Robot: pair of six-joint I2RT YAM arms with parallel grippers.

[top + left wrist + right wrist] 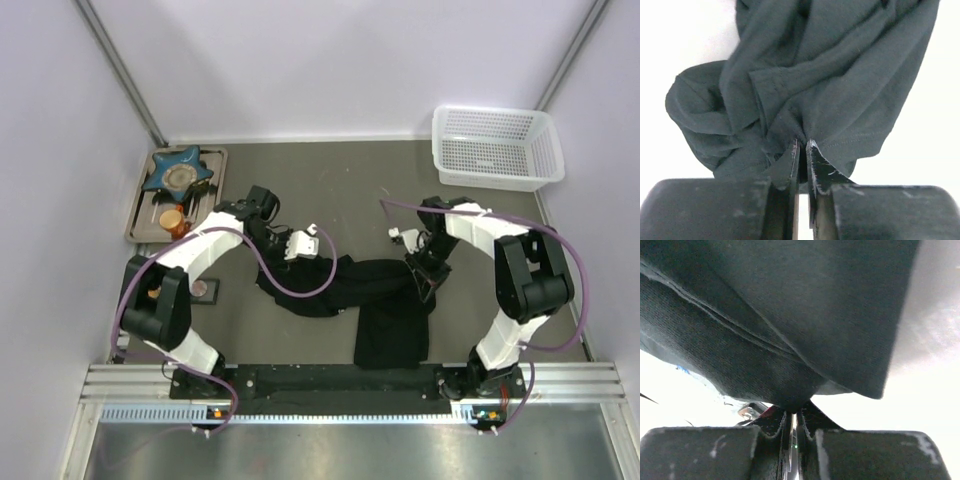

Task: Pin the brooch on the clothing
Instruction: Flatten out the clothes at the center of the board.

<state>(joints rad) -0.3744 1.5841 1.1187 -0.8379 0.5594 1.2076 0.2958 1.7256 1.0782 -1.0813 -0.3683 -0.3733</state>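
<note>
Seen from above, a brown table (330,190) holds a black shirt (385,310), crumpled in a heap near the middle, with one part trailing toward the near edge. The left gripper (312,252) reaches in at the heap's left end. The right gripper (418,265) comes down on its right end. From this height I cannot make out how either set of jaws stands.

The brooch (203,289), a small pale round piece, lies on the table beside the left arm's elbow, well apart from the shirt. At the far left corner sits a tray (140,215) with a blue star dish (178,172) on it. A white basket (490,178) stands at the far right corner.

From the left wrist, the two dark fingers (821,170) are drawn almost together. They pinch a bunched fold of the shirt (815,75) between their tips, and the cloth gathers into creases at that point.

From the right wrist, the jaws are pressed close on a thick fold of shirt (790,315), which fills most of the view and hangs over the fingers (812,422). Something small and reddish shows just under the cloth, too blurred to name.
</note>
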